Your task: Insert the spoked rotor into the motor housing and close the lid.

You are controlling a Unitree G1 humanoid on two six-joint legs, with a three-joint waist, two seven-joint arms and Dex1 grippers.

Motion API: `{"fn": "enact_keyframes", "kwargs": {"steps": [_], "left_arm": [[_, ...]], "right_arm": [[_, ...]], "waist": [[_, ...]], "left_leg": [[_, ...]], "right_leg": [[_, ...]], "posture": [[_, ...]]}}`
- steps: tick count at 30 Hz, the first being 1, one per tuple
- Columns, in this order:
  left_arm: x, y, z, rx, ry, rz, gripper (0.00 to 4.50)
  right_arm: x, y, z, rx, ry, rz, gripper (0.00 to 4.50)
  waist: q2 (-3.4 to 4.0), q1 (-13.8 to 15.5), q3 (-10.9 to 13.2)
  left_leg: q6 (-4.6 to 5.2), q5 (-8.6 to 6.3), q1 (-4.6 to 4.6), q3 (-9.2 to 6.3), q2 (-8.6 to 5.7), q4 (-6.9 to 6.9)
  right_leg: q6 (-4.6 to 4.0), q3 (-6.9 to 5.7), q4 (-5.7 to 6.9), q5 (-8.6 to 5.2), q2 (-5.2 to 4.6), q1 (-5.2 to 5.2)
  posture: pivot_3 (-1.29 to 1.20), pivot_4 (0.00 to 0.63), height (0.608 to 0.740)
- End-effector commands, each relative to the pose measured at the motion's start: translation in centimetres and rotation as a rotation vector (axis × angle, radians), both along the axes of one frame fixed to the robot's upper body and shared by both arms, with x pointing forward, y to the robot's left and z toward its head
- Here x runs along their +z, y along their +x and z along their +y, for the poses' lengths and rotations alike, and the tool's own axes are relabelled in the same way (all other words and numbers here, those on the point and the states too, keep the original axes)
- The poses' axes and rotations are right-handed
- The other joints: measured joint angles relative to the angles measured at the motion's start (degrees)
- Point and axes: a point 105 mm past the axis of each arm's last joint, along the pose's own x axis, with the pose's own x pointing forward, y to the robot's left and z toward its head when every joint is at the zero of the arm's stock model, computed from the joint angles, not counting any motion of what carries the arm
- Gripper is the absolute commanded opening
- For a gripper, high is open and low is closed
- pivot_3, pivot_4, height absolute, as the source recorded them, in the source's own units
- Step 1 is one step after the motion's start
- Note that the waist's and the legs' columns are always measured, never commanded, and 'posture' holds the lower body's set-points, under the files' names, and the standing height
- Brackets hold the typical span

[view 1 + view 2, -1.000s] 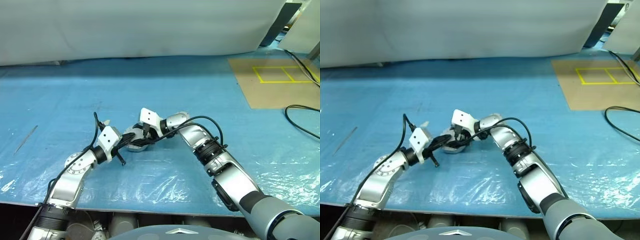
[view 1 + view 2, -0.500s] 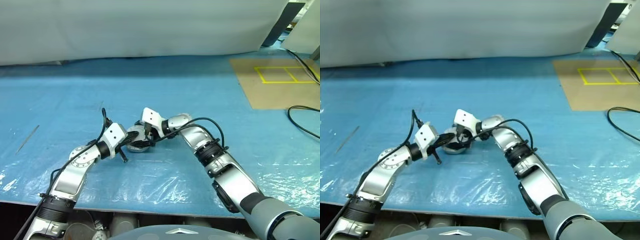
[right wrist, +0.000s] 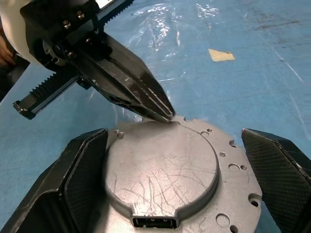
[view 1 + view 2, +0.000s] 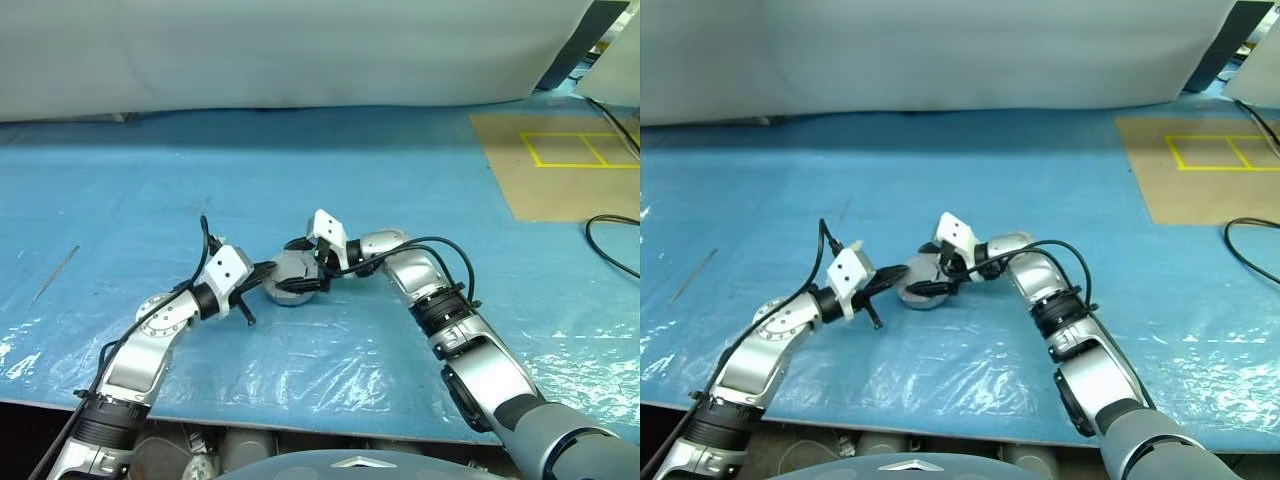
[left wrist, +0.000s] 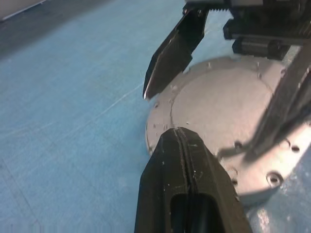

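The lid (image 3: 165,162) shows its plain grey metal face and lies flat on the motor housing (image 4: 290,294), near the middle of the blue table. My right gripper (image 3: 175,145) is open, one finger on each side of the lid and apart from its rim. My left gripper (image 5: 180,132) is shut, its closed tips resting at the lid's edge on the side facing the left arm. In the head views both grippers meet at the housing, the left gripper (image 4: 266,268) from the left and the right gripper (image 4: 300,272) from the right. The spoked rotor is hidden.
A blue plastic sheet (image 4: 400,190) covers the table. A brown board with yellow tape squares (image 4: 570,160) lies at the back right, with a black cable (image 4: 612,222) beside it. A thin stick (image 4: 55,272) lies at the far left. A scrap of tape (image 3: 221,55) sits beyond the lid.
The right gripper's fingers have spread wider around the lid and the hand has drawn slightly to the right. The camera has shifted a little. The lid has shifted slightly to the right, and the left gripper has stayed put.
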Motion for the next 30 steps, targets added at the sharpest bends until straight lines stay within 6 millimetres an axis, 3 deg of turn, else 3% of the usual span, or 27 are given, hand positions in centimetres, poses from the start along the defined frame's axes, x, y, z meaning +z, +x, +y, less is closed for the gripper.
{"fn": "enact_keyframes", "kwargs": {"steps": [1, 14, 17, 27, 30], "left_arm": [[-4.2, -1.8, 0.2, -0.001, 0.043, 0.188, 0.00], [-3.8, -1.7, 0.1, -0.001, 0.023, 0.172, 0.00], [-3.6, -1.5, 0.3, 0.011, 0.014, 0.152, 0.00], [0.6, -0.6, 1.4, 0.088, -0.189, -0.050, 0.00], [1.6, -1.0, 2.1, 0.130, -0.254, -0.097, 0.00]], "right_arm": [[2.7, 1.2, -0.5, -0.070, 0.093, -0.112, 4.46], [1.8, 1.2, -0.2, -0.054, 0.044, -0.164, 4.46], [2.4, 1.5, -0.3, -0.064, 0.071, -0.183, 4.46], [2.0, 1.5, -0.5, -0.036, 0.033, -0.189, 4.46], [1.3, 1.3, -0.4, -0.024, 0.008, -0.181, 3.95]], "waist": [[-0.05, 0.0, 0.0], [-0.40, -0.2, 0.3], [-0.45, -0.2, 0.3], [-0.90, -0.3, 0.6], [-0.94, -0.4, 0.6]], "left_leg": [[0.00, 0.01, -0.01, -0.01, 0.01, 0.03], [0.20, 0.15, -0.23, 0.03, -0.07, 0.08], [0.18, 0.13, -0.24, 0.03, -0.07, 0.08], [0.22, 0.17, -0.50, 0.02, -0.03, 0.21], [0.25, 0.19, -0.94, -0.01, 0.03, 0.58]], "right_leg": [[-0.01, 0.01, 0.00, 0.00, 0.00, 0.00], [0.05, 0.00, 0.09, 0.06, -0.13, -0.21], [0.05, -0.01, 0.09, 0.06, -0.13, -0.23], [0.04, -0.01, 0.29, 0.08, -0.10, -0.52], [0.02, -0.01, 0.74, 0.08, -0.01, -0.92]], "posture": [[0.00, 0.150, 0.740], [0.00, 0.150, 0.740], [0.00, 0.150, 0.740], [0.00, 0.150, 0.740], [0.00, 0.150, 0.740]]}}
